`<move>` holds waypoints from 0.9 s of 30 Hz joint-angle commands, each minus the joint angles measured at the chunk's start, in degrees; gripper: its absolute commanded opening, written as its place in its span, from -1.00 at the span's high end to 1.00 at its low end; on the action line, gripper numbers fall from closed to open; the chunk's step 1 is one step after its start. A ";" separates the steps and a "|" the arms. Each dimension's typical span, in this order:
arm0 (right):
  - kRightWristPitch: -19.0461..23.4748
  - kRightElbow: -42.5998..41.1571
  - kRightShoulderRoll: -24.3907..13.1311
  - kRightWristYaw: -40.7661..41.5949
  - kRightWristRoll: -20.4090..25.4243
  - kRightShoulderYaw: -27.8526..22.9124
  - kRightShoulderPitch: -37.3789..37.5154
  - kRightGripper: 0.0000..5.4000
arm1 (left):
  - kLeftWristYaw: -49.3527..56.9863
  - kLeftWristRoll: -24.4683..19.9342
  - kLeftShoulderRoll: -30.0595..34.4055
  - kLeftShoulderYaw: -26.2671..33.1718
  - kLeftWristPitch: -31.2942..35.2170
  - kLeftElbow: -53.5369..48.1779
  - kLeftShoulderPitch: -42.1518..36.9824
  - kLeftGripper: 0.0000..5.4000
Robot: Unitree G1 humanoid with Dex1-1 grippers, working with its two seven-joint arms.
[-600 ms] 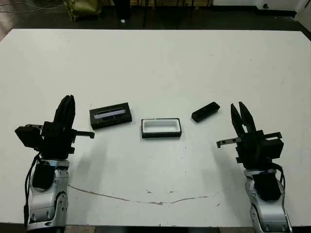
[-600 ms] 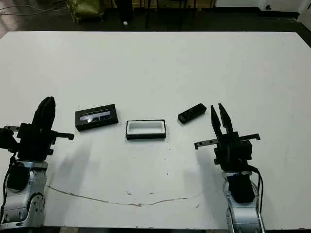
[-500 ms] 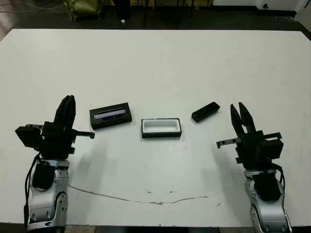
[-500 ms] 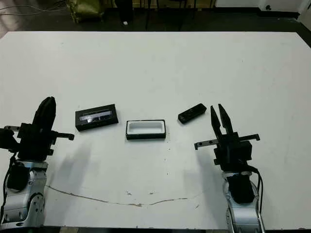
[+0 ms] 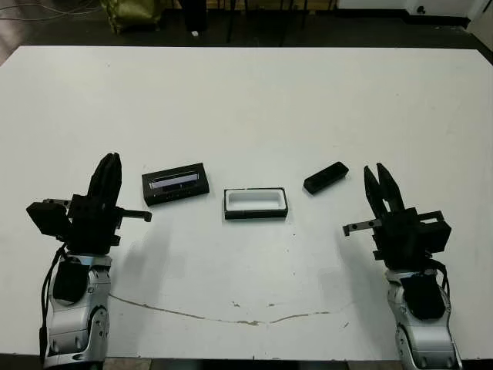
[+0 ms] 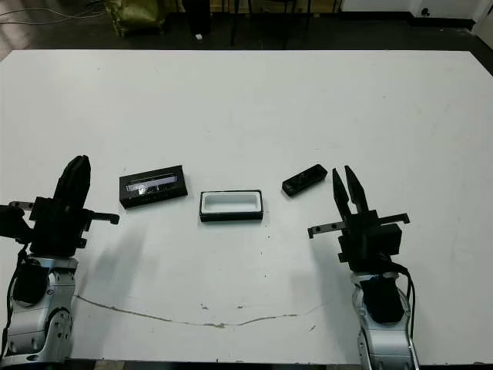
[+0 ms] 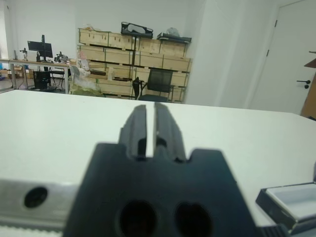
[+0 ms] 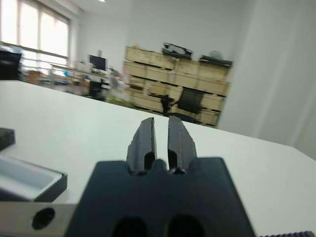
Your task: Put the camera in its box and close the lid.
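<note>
Three pieces: camera, box and lid, all apart on the counter (image 5: 246, 100).
Camera: small black bar (image 5: 326, 177), right of centre in the frame, lying aslant, untouched.
Handling: likely light, rigid, smooth-skinned; best pinched across its narrow width at mid-length.
Box: open white-lined tray (image 5: 256, 203) at centre, empty.
Lid: black cover with shiny strip (image 5: 176, 183), left of the box.
Right gripper (image 5: 381, 179): jaws parted a little, holding nothing, near the camera.
Left gripper (image 5: 106, 171): jaws nearly together, empty, left of the lid.
</note>
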 commanded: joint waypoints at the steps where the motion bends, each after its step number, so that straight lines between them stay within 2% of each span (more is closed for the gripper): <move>1: 8.78 -4.54 -6.61 2.61 2.78 -3.59 -4.65 1.00 | -0.48 0.19 0.29 0.08 -0.49 1.47 0.18 0.99; 4: 12.27 -2.20 -13.46 6.59 3.24 -5.77 -13.21 1.00 | -0.38 0.73 0.32 -0.15 -0.72 1.86 -0.03 0.99; 7: 16.41 3.57 -19.47 8.61 -1.42 -4.32 -23.78 1.00 | 0.15 0.92 0.20 -0.38 0.08 1.50 0.05 0.99; 9: 16.40 10.07 -22.62 10.03 -6.19 -1.55 -30.84 1.00 | 0.32 0.59 0.09 -0.51 0.62 1.11 0.17 0.99; 11: 14.38 19.95 -24.14 11.58 -10.47 1.82 -38.22 1.00 | 0.47 0.53 -0.10 -0.54 0.48 1.09 0.21 0.99; 15: 9.19 36.38 -24.28 13.21 -17.11 7.68 -48.22 1.00 | 1.07 0.80 -0.08 -0.36 0.38 0.83 0.49 0.99; 21: 2.70 58.97 -22.29 19.28 -22.25 14.39 -60.89 1.00 | 0.93 -0.17 0.10 -0.20 1.10 0.03 0.64 0.99; 27: 2.24 74.82 -18.99 22.35 -27.02 19.05 -69.37 1.00 | 1.28 0.23 -0.01 -0.29 1.28 0.03 0.47 0.99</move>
